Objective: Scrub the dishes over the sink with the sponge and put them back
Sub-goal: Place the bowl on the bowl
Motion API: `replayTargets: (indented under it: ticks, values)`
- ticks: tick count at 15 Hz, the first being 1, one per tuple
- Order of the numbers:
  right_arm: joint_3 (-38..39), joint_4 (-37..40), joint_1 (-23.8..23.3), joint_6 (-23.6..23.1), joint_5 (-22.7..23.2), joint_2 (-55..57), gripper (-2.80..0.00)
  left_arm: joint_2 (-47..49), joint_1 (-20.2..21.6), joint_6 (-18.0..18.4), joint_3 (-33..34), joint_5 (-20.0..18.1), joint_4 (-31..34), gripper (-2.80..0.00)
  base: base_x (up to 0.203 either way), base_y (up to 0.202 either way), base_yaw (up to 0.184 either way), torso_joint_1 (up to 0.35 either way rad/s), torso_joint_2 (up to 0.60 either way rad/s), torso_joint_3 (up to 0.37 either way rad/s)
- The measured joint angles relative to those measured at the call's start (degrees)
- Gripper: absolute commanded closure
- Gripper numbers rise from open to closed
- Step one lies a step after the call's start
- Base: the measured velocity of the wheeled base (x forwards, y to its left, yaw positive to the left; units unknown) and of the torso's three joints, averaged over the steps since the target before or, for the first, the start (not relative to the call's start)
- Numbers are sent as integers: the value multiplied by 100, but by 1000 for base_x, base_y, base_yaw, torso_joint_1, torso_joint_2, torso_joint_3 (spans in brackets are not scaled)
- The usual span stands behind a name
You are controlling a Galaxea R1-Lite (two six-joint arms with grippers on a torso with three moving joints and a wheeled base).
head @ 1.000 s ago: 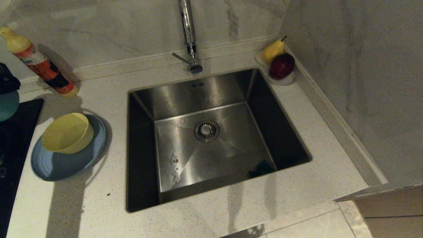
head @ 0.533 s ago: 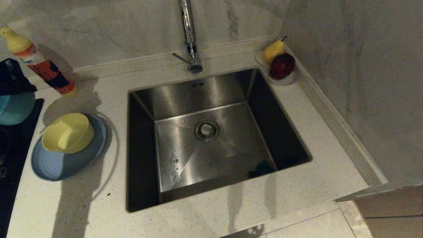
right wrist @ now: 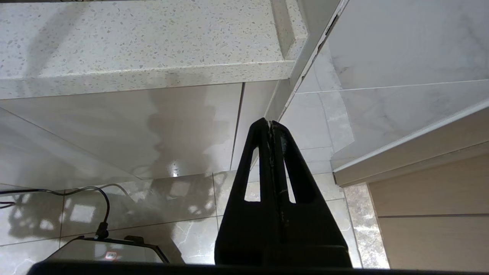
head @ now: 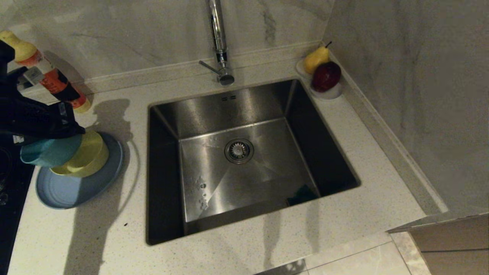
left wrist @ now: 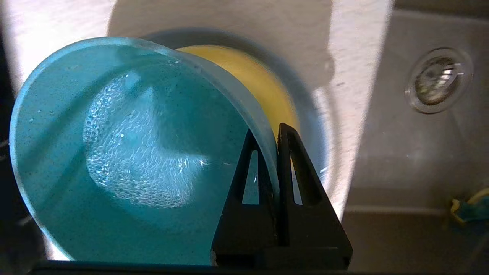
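Holding the teal bowl [left wrist: 126,152] by its rim, the left tool [left wrist: 273,131] is clenched on the bowl wall, one finger inside and one outside, as the left wrist view shows. In the head view the bowl [head: 47,151] hangs tilted at the left of the surface [head: 244,256], just above the yellow bowl [head: 86,156], which sits on the blue plate [head: 72,191]; whether the two bowls touch cannot be told. A film of suds or water coats the inside of the teal bowl, so it appears already scrubbed and is judged to be on its way back to the stack. The sponge [head: 301,194] lies in the near right corner of the sink [head: 248,168], green face up, apart from both tools. The right tool [right wrist: 270,124] is closed on nothing and parked low beside the cabinet, out of the head view. A detergent bottle [head: 46,76] stands behind the left arm; a pear [head: 316,58] and a red fruit [head: 326,76] rest in a small white dish [head: 330,93] at the far right corner. Remaining work, as judged: setting the teal bowl down; whether the yellow bowl and plate have been scrubbed cannot be told.
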Motion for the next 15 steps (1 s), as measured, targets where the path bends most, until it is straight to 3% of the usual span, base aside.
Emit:
replayTargets:
  ticks: [6, 15]
  values:
    - [0, 0, 0, 0, 0, 0, 0, 93, -309, -61, 101, 250, -126, 0, 0, 0, 0, 0, 0, 0]
    - [0, -1, 0, 2, 0, 0, 0, 221, -333, -5, 396, 346, -306, 0, 0, 0, 0, 0, 0, 0]
